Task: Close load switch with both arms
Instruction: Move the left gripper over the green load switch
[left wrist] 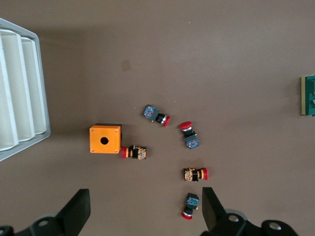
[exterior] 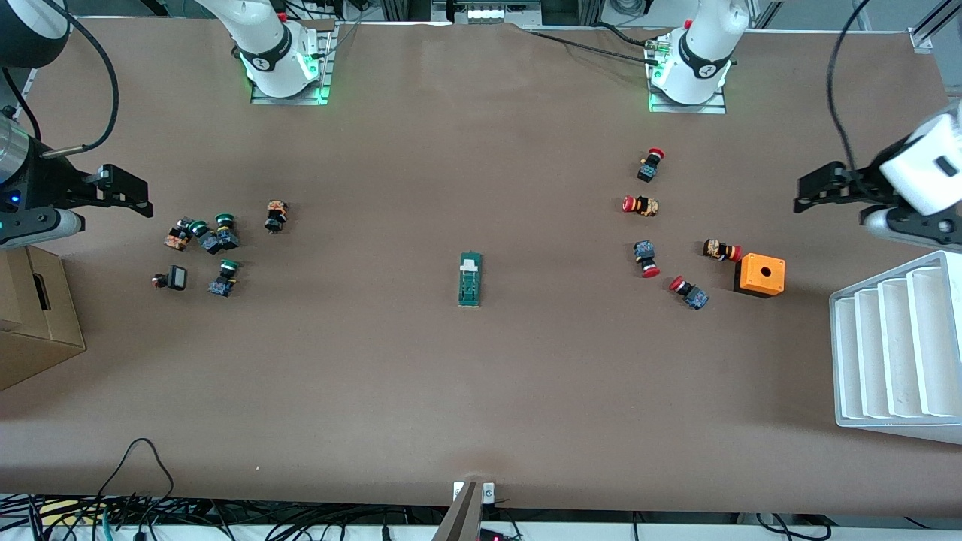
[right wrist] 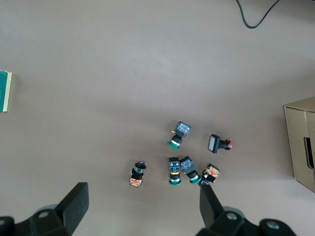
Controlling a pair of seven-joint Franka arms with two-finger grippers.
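The load switch (exterior: 470,279), a narrow dark-green block with a white sliding piece at the end toward the robots, lies flat at the middle of the table. Only one long side of it shows at the edge of the left wrist view (left wrist: 308,95) and of the right wrist view (right wrist: 4,91). My left gripper (exterior: 808,191) hangs open and empty over the left arm's end of the table, well away from the switch; its fingers (left wrist: 78,209) frame a red-capped button on the table. My right gripper (exterior: 135,197) hangs open and empty over the right arm's end, above the green-capped buttons (right wrist: 179,169).
Several red-capped push buttons (exterior: 651,164) and an orange box with a hole (exterior: 760,274) lie toward the left arm's end, beside a white ribbed tray (exterior: 894,353). Green-capped buttons (exterior: 214,237) cluster toward the right arm's end, near a cardboard box (exterior: 34,315).
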